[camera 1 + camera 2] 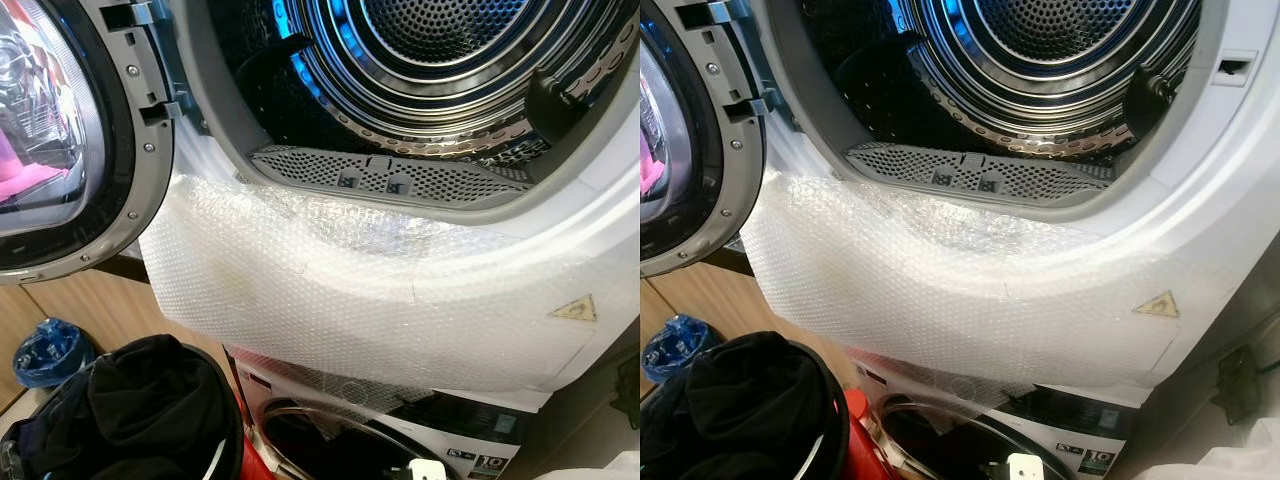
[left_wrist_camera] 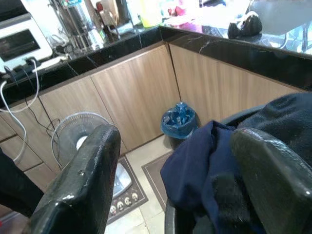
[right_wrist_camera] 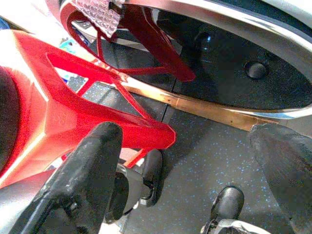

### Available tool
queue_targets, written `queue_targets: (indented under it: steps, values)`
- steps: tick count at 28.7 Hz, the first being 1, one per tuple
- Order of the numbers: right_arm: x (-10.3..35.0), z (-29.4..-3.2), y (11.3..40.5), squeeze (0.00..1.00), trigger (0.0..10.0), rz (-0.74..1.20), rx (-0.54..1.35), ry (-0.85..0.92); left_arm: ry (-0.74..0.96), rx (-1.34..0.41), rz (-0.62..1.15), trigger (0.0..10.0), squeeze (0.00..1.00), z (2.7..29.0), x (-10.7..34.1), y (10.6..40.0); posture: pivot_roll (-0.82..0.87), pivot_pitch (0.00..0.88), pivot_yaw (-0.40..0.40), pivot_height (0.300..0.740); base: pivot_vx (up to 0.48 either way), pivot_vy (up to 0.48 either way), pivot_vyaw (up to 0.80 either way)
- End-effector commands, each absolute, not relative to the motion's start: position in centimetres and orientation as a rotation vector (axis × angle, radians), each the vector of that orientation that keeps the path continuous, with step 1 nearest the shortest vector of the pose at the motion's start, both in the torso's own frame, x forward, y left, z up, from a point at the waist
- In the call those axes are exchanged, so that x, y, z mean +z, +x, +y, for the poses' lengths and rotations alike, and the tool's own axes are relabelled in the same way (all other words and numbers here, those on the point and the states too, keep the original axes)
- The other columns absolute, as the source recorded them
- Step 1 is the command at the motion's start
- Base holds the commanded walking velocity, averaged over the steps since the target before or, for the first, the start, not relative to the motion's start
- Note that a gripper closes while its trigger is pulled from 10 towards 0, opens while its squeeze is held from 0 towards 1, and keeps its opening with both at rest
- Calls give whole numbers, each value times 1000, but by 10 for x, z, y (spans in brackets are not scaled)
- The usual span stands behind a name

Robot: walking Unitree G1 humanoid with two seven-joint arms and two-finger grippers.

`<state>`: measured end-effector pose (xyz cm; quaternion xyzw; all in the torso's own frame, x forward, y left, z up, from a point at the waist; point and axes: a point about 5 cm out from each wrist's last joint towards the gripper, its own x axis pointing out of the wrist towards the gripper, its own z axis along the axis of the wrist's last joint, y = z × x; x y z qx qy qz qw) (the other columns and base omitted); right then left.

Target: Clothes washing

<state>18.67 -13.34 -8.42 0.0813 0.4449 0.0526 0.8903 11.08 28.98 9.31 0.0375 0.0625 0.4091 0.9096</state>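
Observation:
A pile of dark blue and black clothes (image 1: 150, 400) fills a black basket (image 1: 832, 430) at the lower left, below the open dryer drum (image 1: 440, 40). The drum looks empty, and its round door (image 1: 60, 130) is swung open to the left. Bubble wrap (image 1: 350, 290) covers the dryer's front lip. In the left wrist view my left gripper (image 2: 175, 141) is open just beside the clothes (image 2: 204, 170), holding nothing. My right gripper (image 3: 185, 134) is open low over the floor, next to a red frame (image 3: 48, 112) and the lower machine's door (image 3: 234, 63).
A second washing machine (image 1: 450, 440) sits under the dryer. A blue-bagged bin (image 1: 45, 350) stands by the wooden cabinets (image 2: 136, 92). A floor fan (image 2: 73, 131) stands near the cabinets. The dryer's lint filter (image 1: 380, 175) lines the opening.

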Motion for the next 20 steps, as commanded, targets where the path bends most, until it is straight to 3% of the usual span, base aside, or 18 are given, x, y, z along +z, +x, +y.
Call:
queue_targets:
  steps: [1, 7, 8, 9, 17, 18, 19, 20]
  values:
    - [-84, -130, 187, 0, 10000, 929, 121, 169, 56, 864, 139, 10000, 0, 292, 89, 109, 384, 0, 52, 740, 0, 0, 0]
    - [-84, -134, 188, 0, 10000, 924, 113, 166, 25, 768, 125, 10000, 0, 281, 88, 112, 374, 0, 53, 740, 0, 0, 0]
    - [-84, -134, 188, 0, 10000, 924, 112, 168, 21, 755, 125, 10000, 957, 280, 87, 112, 373, 0, 53, 740, 0, 0, 0]
    - [-84, -134, 187, 0, 10000, 925, 111, 169, 22, 747, 126, 10000, 1000, 279, 86, 112, 373, 0, 53, 740, 0, 0, 0]
    - [-85, -133, 186, 0, 10000, 928, 116, 172, 7, 661, 169, 10000, 1000, 268, 76, 117, 368, 0, 54, 740, 0, 0, 0]
    - [-85, -133, 186, 0, 10000, 928, 115, 171, 7, 659, 175, 10000, 310, 268, 75, 117, 368, 0, 54, 740, 0, 0, 0]
    - [-85, -133, 186, 0, 10000, 927, 115, 171, 8, 658, 178, 10000, 310, 268, 74, 116, 366, 0, 54, 740, 0, 0, 0]
    - [-84, -133, 186, 0, 10000, 926, 115, 171, 9, 654, 178, 10000, 0, 268, 74, 117, 367, 0, 55, 740, 0, 0, 0]
